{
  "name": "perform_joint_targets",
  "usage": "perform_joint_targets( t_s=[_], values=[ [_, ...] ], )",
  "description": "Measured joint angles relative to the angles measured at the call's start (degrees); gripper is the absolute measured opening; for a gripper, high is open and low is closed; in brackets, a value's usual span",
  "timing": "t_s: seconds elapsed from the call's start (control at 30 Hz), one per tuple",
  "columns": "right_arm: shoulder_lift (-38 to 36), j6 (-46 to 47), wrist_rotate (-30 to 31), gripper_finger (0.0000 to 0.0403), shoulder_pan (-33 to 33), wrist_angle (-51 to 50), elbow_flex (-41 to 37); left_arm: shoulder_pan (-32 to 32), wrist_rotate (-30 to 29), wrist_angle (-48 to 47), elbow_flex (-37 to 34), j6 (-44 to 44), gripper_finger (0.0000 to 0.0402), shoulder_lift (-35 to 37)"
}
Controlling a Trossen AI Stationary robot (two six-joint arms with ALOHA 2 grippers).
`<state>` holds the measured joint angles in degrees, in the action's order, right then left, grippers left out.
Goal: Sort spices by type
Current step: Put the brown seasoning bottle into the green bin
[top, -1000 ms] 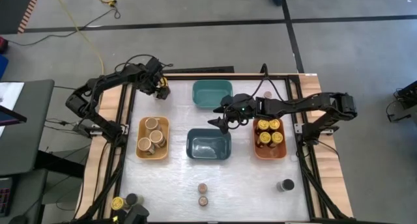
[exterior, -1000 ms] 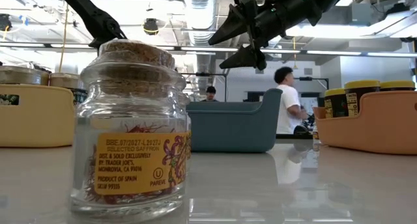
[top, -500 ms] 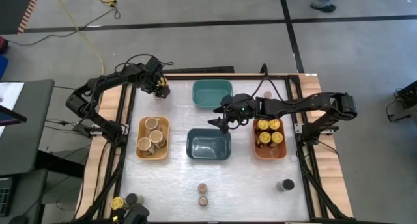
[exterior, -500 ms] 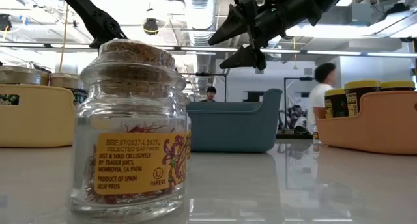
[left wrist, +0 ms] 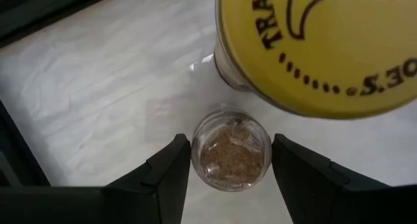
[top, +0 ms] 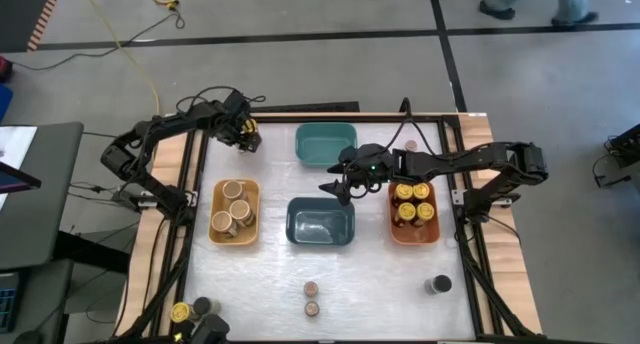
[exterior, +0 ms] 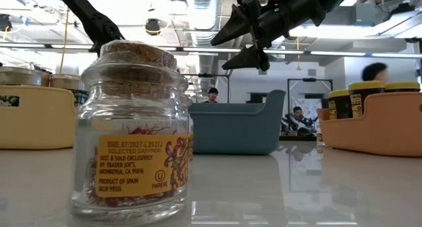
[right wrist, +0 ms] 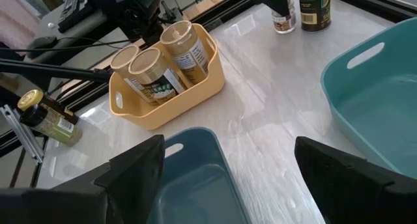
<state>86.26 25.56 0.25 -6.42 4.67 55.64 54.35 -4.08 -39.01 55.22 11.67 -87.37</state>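
Observation:
My left gripper (top: 244, 135) is at the table's far left corner, open and pointing down. Its fingers stand close on either side of a small brown-topped spice jar (left wrist: 232, 150) that stands upright on the table. A yellow-lidded jar (left wrist: 319, 48) stands right beside it. My right gripper (top: 338, 189) hangs open and empty in the air over the gap between the teal bin (top: 325, 144) and the dark-blue bin (top: 320, 224). In the right wrist view its fingers are spread wide (right wrist: 229, 146). A cork-topped saffron jar (exterior: 132, 128) stands close in the low view. My left gripper has one finger (left wrist: 172, 172) on each side of the small jar's top (left wrist: 232, 150), coming from above. The gaps are so narrow that I cannot tell whether the fingers touch the jar.
The yellow bin (top: 235, 210) holds three tan-topped jars, and the orange bin (top: 413, 214) holds several yellow-lidded jars. Two small brown-topped jars (top: 312, 296) and a dark-lidded jar (top: 437, 284) stand near the near edge. More jars (top: 190, 309) are at the near left corner.
A person in the room behind the table has walked toward the right.

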Motion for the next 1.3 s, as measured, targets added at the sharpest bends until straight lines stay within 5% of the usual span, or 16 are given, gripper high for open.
perform_joint_targets(
  t_s=[0.43,0.93,1.3],
  values=[
    [0.0,0.4,0.0,0.0368,0.0,0.0,0.0,0.0,0.0,-0.7,0.1,-0.5,0.0159,0.1],
    [-1.1,14.5,0.0,0.0368,-0.1,-0.2,0.0,0.0,0.8,-7.2,1.8,-1.3,0.0163,1.0],
    [-4.7,17.1,-0.1,0.0368,-0.1,-19.2,0.0,-1.1,3.8,-9.4,3.0,-2.4,0.0164,8.0]
  ],
)
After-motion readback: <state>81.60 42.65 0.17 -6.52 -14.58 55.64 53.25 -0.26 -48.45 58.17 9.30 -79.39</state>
